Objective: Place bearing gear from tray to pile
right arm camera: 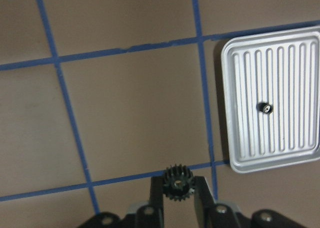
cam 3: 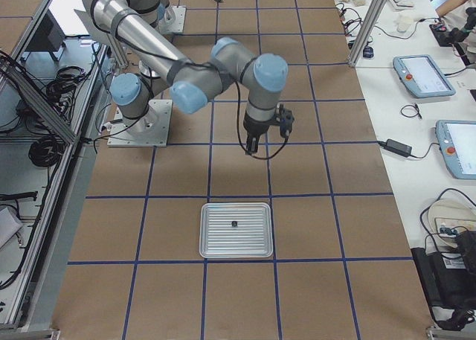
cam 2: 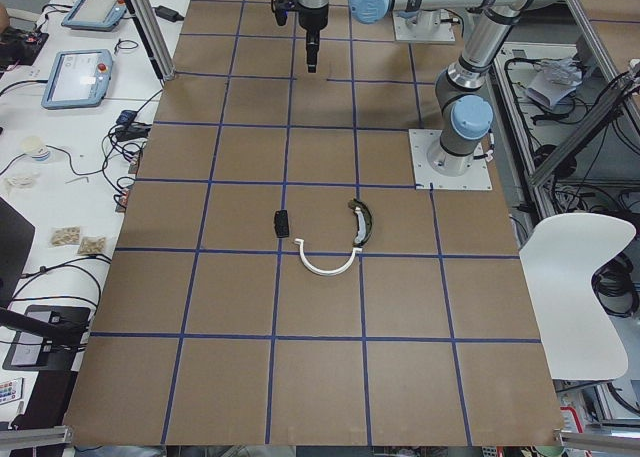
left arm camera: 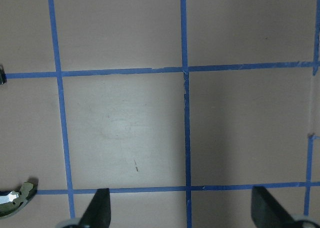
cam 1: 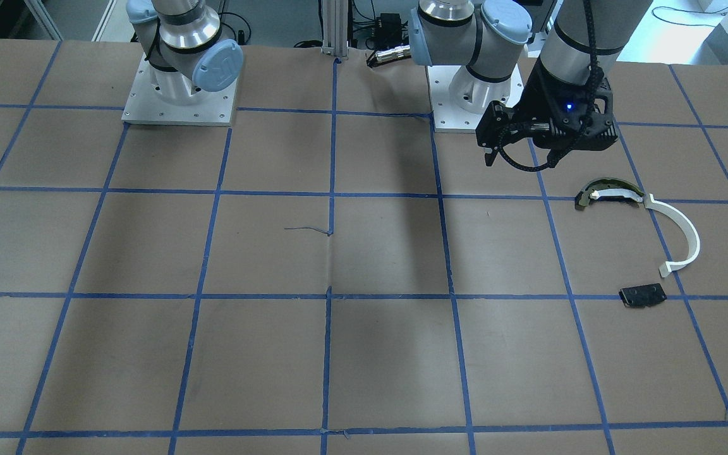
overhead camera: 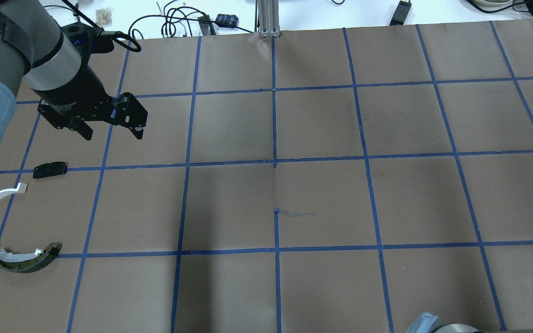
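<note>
The tray (right arm camera: 250,138) lies off to one side of the right gripper (cam 3: 251,148), apart from it. The left gripper (overhead camera: 111,133) hangs spread wide and empty. The pile (cam 1: 642,296) of arc (overhead camera: 7,190), curved piece (overhead camera: 23,263) and block (overhead camera: 50,169) lies off to its side. The gear (right arm camera: 175,182) is pinched between the right gripper's fingers.

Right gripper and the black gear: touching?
Touching. The right wrist view shows the gear pinched between the two fingers of the right gripper, with no gap on either side.
</note>
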`<action>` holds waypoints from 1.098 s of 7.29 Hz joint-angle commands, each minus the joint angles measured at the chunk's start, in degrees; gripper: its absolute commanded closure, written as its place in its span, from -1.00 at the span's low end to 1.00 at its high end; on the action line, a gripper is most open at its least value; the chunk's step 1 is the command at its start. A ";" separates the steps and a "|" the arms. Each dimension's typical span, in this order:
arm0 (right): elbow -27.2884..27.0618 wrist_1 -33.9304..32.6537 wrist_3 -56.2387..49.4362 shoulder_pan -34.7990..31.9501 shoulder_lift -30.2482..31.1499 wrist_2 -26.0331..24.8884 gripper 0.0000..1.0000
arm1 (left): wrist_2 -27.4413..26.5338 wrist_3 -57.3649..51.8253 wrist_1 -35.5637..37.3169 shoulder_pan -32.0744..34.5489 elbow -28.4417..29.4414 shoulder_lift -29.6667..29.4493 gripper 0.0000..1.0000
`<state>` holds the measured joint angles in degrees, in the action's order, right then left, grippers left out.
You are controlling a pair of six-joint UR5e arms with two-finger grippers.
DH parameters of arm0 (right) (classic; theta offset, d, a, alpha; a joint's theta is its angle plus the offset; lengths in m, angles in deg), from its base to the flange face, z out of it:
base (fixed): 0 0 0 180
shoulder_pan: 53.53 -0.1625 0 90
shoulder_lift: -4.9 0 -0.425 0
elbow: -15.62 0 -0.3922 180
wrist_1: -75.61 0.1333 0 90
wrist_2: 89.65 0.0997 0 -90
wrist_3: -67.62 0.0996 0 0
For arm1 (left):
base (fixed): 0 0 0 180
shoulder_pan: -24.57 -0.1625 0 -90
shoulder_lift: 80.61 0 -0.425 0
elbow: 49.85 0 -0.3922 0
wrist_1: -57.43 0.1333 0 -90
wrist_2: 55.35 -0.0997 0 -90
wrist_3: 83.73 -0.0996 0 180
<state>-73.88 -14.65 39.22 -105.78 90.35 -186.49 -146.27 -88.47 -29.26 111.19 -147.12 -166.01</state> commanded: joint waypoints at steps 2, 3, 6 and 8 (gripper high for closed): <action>2.12 8.25 25.41 -23.33 5.87 0.51 0.70 | 0.13 -0.01 0.02 -0.05 0.15 -0.03 -1.00; 3.27 8.17 35.16 -31.77 3.86 2.52 0.70 | 0.13 -0.01 0.02 0.04 -0.03 -0.03 -1.00; 4.34 -0.06 57.01 -49.12 -6.66 11.64 0.71 | 0.04 -0.01 0.02 0.04 0.23 -0.38 -1.00; 4.07 -16.69 54.71 -58.35 -17.11 12.39 0.70 | 0.22 -0.10 0.02 -0.05 0.15 -0.56 -1.00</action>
<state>-69.70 -20.82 94.90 -158.20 79.88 -174.73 -146.09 -88.50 -29.25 111.18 -146.95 -166.44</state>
